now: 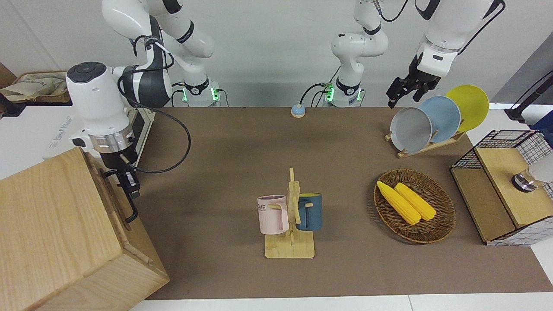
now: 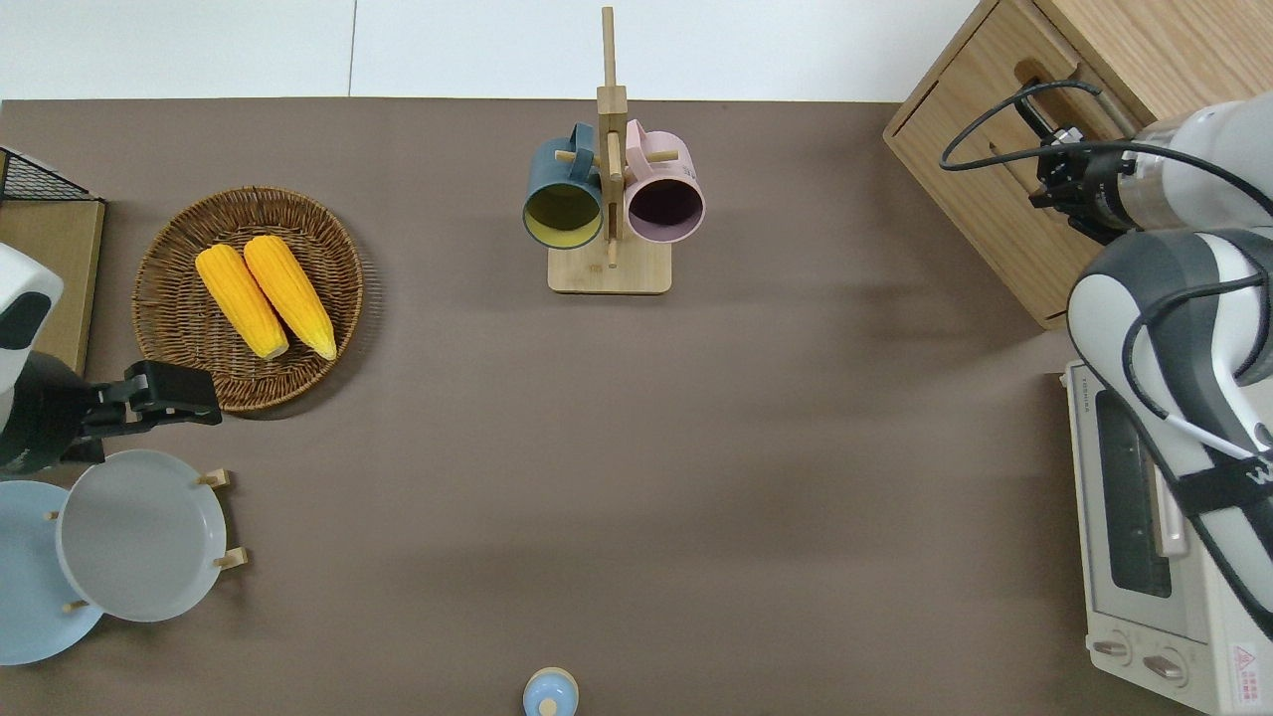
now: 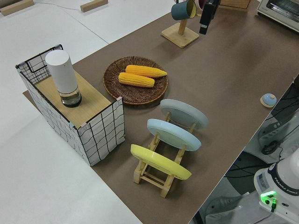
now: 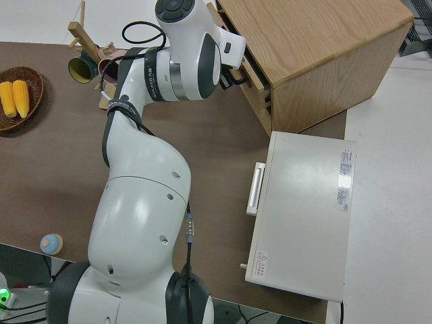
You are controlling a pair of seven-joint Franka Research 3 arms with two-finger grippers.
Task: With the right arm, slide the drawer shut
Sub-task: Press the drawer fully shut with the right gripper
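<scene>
Looking at the cabinet (image 1: 56, 229) on the worktop (image 1: 242, 151) at the right arm's end, I see the drawer (image 1: 113, 192) pushed almost fully into it. My right pincer (image 1: 125, 183) sits at the drawer's black handle (image 1: 129, 207); whether it grips the bar I cannot tell. The left arm is parked.

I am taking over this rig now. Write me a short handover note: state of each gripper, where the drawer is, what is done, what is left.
Right gripper: at the black handle of the drawer; grip unclear.
Left arm: parked.
Drawer: front stands slightly out from the wooden cabinet, at the right arm's end of the table.
Done: drawer appears almost shut.
Left: push it fully shut, then withdraw the right arm.
</scene>
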